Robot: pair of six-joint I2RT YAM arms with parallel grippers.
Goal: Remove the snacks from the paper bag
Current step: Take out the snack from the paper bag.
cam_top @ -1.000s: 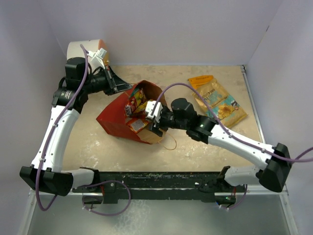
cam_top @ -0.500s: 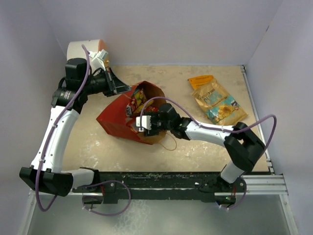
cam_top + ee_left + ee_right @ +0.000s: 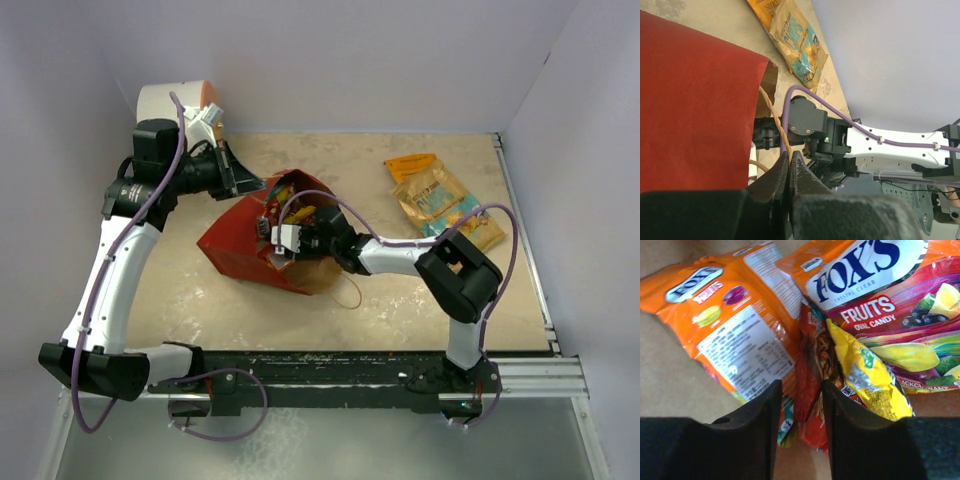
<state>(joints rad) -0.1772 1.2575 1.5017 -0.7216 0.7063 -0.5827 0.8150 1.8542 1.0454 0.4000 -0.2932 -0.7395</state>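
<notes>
The paper bag (image 3: 235, 247), red outside, lies tilted with its mouth facing right. My left gripper (image 3: 238, 178) is shut on the bag's tan string handle (image 3: 775, 120) and holds the mouth up. My right gripper (image 3: 288, 240) is inside the bag, open. In the right wrist view its fingers (image 3: 769, 405) straddle a dark red packet (image 3: 810, 375) without pinching it. An orange Fox's packet (image 3: 740, 325), a second Fox's Fruits packet (image 3: 890, 300) and a yellow packet (image 3: 865, 375) lie around it on the kraft inside (image 3: 665, 390). The bag's red side (image 3: 690, 100) fills the left part of the left wrist view.
An orange flat packet (image 3: 412, 165) and a tan-gold bag (image 3: 448, 212) lie on the table at the back right. A white cylinder with an orange face (image 3: 172, 100) stands at the back left corner. Walls close in the back and both sides.
My right arm has folded at the elbow and pushed its gripper leftwards, deeper into the bag's mouth. My left gripper has kept its hold on the handle.
</notes>
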